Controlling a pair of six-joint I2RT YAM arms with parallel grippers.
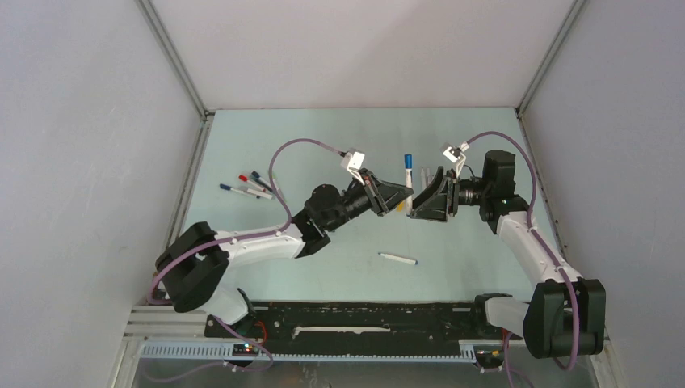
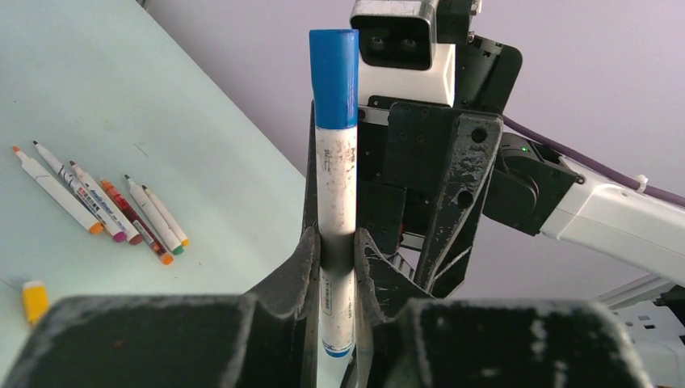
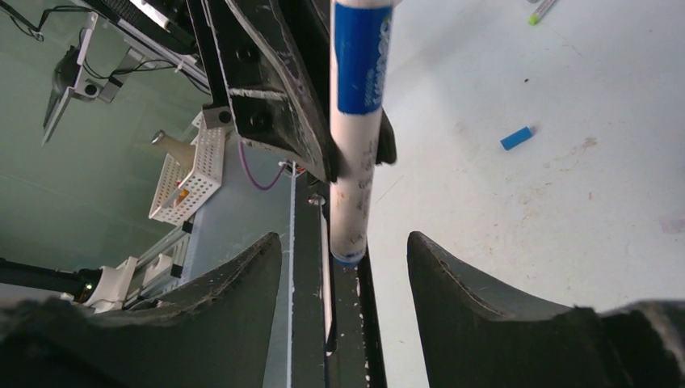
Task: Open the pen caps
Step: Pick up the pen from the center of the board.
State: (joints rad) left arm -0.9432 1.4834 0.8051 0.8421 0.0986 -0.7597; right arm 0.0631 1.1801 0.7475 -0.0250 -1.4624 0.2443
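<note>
Smooth blue plastic pen cap (image 2: 334,77), smudged white barrel (image 2: 335,190), scuffed matt black jaws

Pen (image 3: 355,162) and left claw (image 2: 337,242) crowd the right claw's (image 3: 339,242) wide gap.
</note>
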